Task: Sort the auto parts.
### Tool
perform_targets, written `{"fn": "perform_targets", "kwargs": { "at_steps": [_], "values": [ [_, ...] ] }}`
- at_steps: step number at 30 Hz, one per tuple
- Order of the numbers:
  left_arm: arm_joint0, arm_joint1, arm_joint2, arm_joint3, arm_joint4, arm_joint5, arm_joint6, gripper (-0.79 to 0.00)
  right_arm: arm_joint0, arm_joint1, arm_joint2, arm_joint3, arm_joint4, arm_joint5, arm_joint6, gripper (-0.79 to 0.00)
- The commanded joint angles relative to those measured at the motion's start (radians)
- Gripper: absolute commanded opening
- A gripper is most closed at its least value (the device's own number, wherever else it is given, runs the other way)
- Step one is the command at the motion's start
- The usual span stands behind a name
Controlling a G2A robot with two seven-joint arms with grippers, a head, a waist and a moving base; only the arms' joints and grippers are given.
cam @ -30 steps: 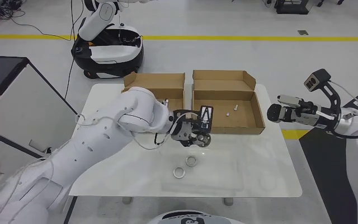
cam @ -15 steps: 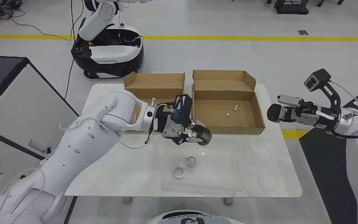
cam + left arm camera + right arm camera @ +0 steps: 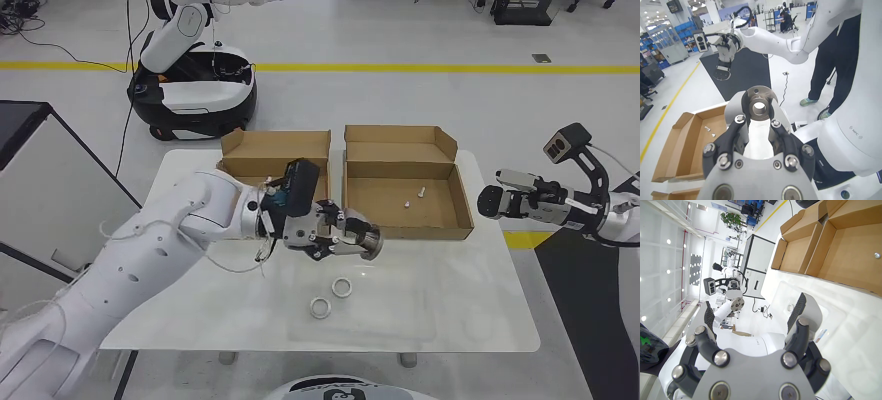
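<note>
A grey metal flanged bushing [image 3: 758, 107] was held clamped in the left pincer [image 3: 757, 111], lifted above the white table [image 3: 450, 300] and not yet boxed. Two pale rings [image 3: 342, 288] were left unsorted near the pincer, on its robot side. Beyond it, two small bolts [image 3: 421, 189] were already laid in the brown cardboard box [image 3: 420, 233]. The grip and the bushing's bore were made plain by the left wrist view, the rings by the top view. The right pincer [image 3: 755, 306] was spread wide and empty, well apart.

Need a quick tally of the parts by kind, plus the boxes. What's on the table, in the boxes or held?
Flange: 1, held in the left gripper
Rings: 2, loose on the table
Bolts: 2, in one box
Cardboard boxes: 2; the arm hides part of one
Total: 7 (5 parts, 2 boxes)
</note>
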Motion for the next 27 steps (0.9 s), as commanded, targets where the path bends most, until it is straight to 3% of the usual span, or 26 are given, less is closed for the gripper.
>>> {"fn": "perform_targets", "kwargs": {
  "at_steps": [1,10,17,27],
  "values": [
    [-0.011,0.015,0.030,0.007,0.066,0.000,0.151,-0.785,0.000,0.000,0.000,0.000,0.000,0.000,0.000,0.000],
    [-0.108,0.086,0.180,0.109,0.511,0.000,0.833,-0.785,0.000,0.000,0.000,0.000,0.000,0.000,0.000,0.000],
    [-0.144,0.117,0.190,0.079,0.502,0.000,0.855,-0.785,0.000,0.000,0.000,0.000,0.000,0.000,0.000,0.000],
    [-0.123,0.147,0.120,-0.005,0.449,0.000,0.855,-0.785,0.000,0.000,0.000,0.000,0.000,0.000,0.000,0.000]
  ]
}}
